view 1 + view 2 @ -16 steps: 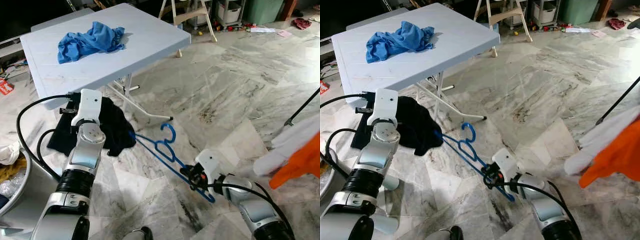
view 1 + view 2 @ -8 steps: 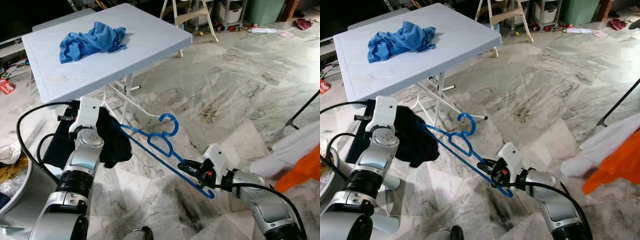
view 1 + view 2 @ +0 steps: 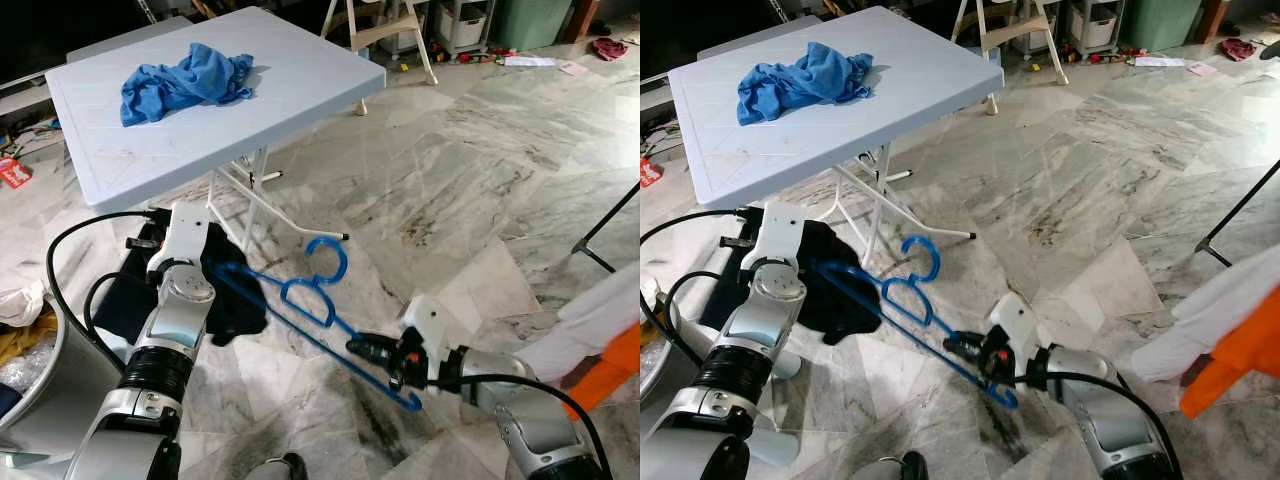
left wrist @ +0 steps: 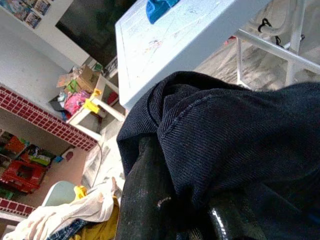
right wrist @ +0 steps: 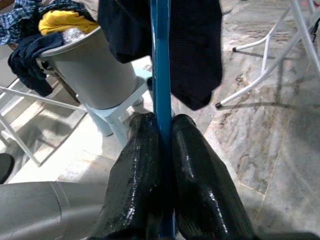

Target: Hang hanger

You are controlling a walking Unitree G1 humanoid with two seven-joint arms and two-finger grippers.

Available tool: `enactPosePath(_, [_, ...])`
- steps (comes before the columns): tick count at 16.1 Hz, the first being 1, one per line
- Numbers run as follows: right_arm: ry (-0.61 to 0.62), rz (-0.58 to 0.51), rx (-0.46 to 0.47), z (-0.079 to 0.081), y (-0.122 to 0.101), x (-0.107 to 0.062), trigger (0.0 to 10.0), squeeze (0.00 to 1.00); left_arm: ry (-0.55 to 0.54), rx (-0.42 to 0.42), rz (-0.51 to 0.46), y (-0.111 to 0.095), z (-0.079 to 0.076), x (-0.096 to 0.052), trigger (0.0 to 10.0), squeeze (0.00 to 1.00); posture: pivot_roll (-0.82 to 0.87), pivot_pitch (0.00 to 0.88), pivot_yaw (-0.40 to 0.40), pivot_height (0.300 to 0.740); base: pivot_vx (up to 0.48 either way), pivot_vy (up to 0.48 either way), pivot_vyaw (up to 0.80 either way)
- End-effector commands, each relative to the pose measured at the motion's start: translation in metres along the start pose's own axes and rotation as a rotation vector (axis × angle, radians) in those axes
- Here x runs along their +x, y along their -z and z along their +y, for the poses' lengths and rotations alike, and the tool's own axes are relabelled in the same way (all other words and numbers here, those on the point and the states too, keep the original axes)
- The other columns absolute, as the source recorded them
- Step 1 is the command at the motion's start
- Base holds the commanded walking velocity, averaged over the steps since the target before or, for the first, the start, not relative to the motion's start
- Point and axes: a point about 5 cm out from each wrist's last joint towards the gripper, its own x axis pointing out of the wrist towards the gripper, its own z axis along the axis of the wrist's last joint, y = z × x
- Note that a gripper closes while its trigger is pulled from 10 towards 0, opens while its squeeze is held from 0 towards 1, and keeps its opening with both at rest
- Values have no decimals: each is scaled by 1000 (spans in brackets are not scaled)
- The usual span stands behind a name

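- The right hand [image 3: 372, 349] is seen low at about 5 o'clock of the head view, its two black fingers [image 5: 141, 165] pressed together on the upper sloping arm of the blue hanger [image 3: 300, 305].
- The hanger is held above the marble floor [image 3: 480, 180], slanting from the right hand up toward 10 o'clock, with its hook [image 3: 330, 258] curled at the top near the middle.
- The far end of the hanger is met by the dark garment [image 3: 225, 285], which hangs from the left hand [image 4: 150, 200].
- The left hand is wrapped in that dark cloth in the wrist view; one black finger is visible under the folds, and whether it is closed on the cloth cannot be told.
- Beyond the left arm, at 11 o'clock, the white folding table [image 3: 280, 90] is seen with a crumpled blue cloth [image 3: 185, 80] lying on its top.
- A grey basket [image 5: 95, 70] with clothes is shown past the garment in the right wrist view.
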Motion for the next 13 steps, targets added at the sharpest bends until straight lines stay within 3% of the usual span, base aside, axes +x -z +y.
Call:
enactPosePath(1, [-45, -9, -9, 5, -4, 6, 10000, 0, -14, 2, -24, -5, 4, -1, 10000, 0, -54, 88, 141, 740, 0, 0, 0])
enactPosePath(5, [-63, 23, 2, 9, 1, 17, 10000, 0, 87, -22, -93, -14, -6, -12, 10000, 0, -53, 88, 134, 740, 0, 0, 0])
enactPosePath(6, [-72, 31, 4, 11, 4, 19, 10000, 0, 188, -131, -126, -16, -8, -16, 10000, 0, -54, 89, 132, 740, 0, 0, 0])
enactPosePath(8, [-41, 71, -18, 9, 9, 23, 10000, 0, 109, -104, -117, -18, -2, -16, 10000, 0, -50, 90, 129, 740, 0, 0, 0])
enactPosePath(13, [-37, 123, -12, 11, 20, 28, 10000, 0, 73, -142, -122, -25, 7, -20, 10000, 0, -49, 90, 129, 740, 0, 0, 0])
